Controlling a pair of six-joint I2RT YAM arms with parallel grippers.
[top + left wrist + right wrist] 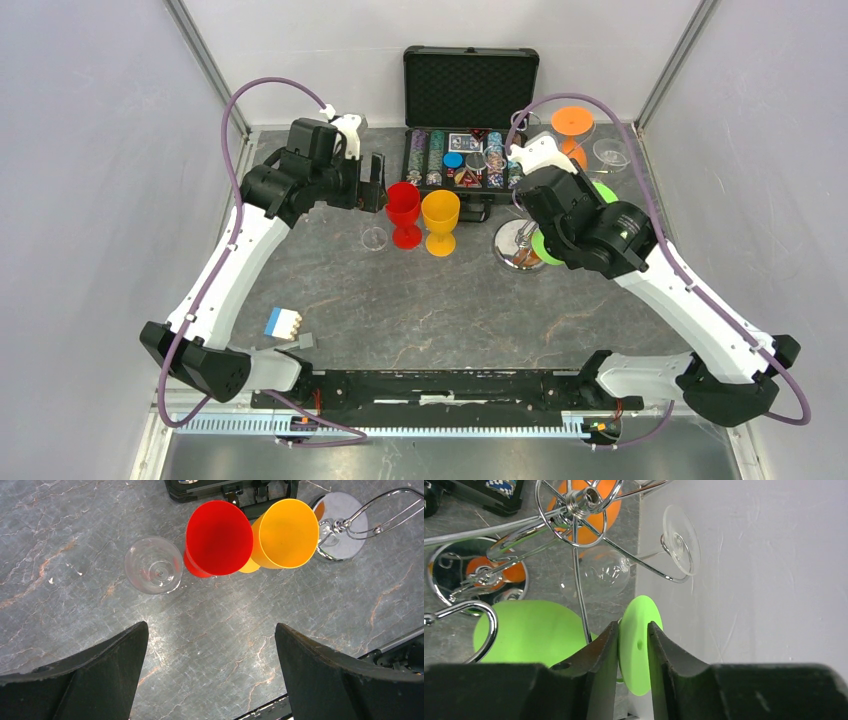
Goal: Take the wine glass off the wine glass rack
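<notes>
A: Where did the green wine glass [531, 630] hang?
B: On the wine glass rack [589, 497], right side — the right gripper [634, 632] pinched its foot. Probably light, slick plastic; the left gripper [211, 630] stood wide.

The case [470, 110] is sitting at the far middle of the surface [420, 310]. Just before it, the left goblet [403, 212] and the right goblet [440, 220] are standing side by side, with a small glass [374, 238] standing just left of them. The wine glass rack [510, 245] is standing to their right. The wine glass [640, 615] is hanging on one of the rack's arms, its foot lying between the right gripper's [633, 627] fingers. A second glass [599, 575] is hanging on the neighbouring arm. A block [283, 322] is lying at the near left.
</notes>
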